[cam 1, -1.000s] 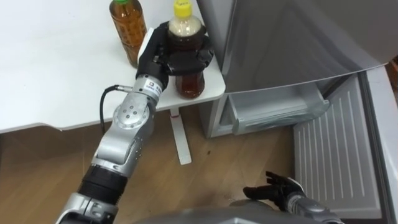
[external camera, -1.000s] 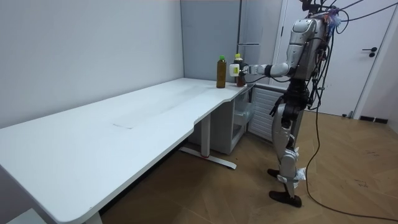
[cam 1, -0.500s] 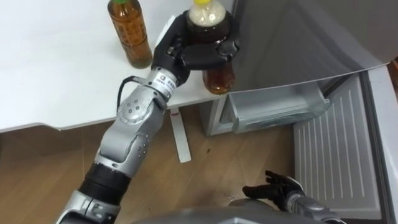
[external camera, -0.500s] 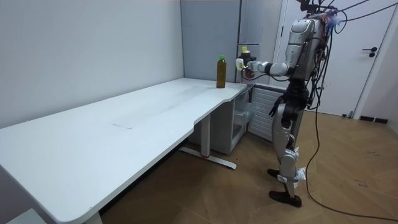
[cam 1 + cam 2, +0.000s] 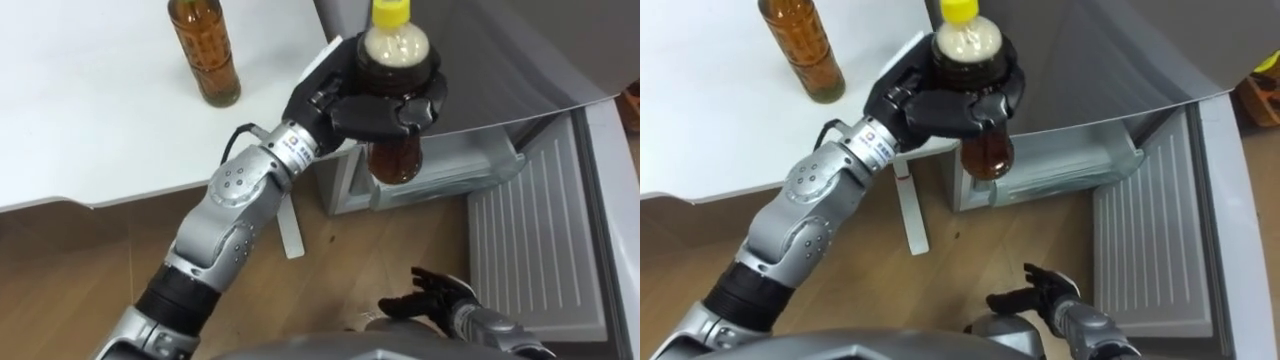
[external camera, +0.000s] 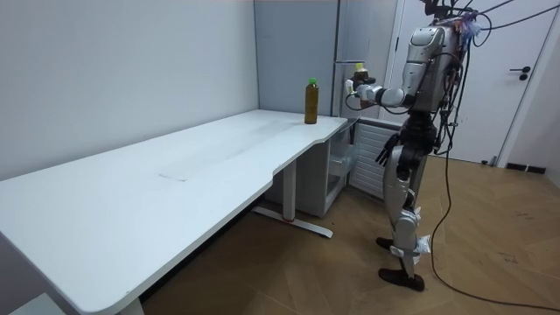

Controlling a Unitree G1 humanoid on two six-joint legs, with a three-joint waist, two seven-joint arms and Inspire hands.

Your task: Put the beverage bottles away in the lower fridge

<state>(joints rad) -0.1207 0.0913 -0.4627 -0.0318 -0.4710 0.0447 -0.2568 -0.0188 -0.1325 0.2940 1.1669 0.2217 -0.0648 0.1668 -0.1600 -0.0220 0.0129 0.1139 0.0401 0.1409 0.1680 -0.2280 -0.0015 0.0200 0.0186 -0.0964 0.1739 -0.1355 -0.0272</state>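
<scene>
In the left eye view there are two drink bottles. The left hand point(image 5: 372, 103) comes in from the lower left, its fingers and thumb curled tight round the shoulder of the yellow-capped bottle point(image 5: 394, 157) of dark drink. That bottle is upright and off the white counter point(image 5: 90, 110), just past its right near corner, and it shows in front of the grey fridge point(image 5: 480, 60). Its base shows against the one clear drawer point(image 5: 452, 172) in the open lower compartment. The second bottle point(image 5: 205, 52), amber, stands upright on the counter near the right edge, well apart from the held one. The lower fridge door point(image 5: 530, 250) is swung wide open, its ribbed white inner face up towards the camera. The right hand point(image 5: 432, 301) is low near the bottom edge, above the wooden floor point(image 5: 70, 260), its fingers spread loosely and holding nothing.

The right eye view shows the same two bottles: one clamped in the left hand in front of the fridge and the drawer, and one on the counter near its right edge. The right hand lies low with its fingers loosely spread.

In the room view the robot stands upright at the far end of the long counter, beside the fridge. Its left arm is stretched out level, with the yellow-capped bottle in the hand past the counter's end. The other bottle, green-capped here, stands alone near that far end. The right arm hangs by the hip.
</scene>
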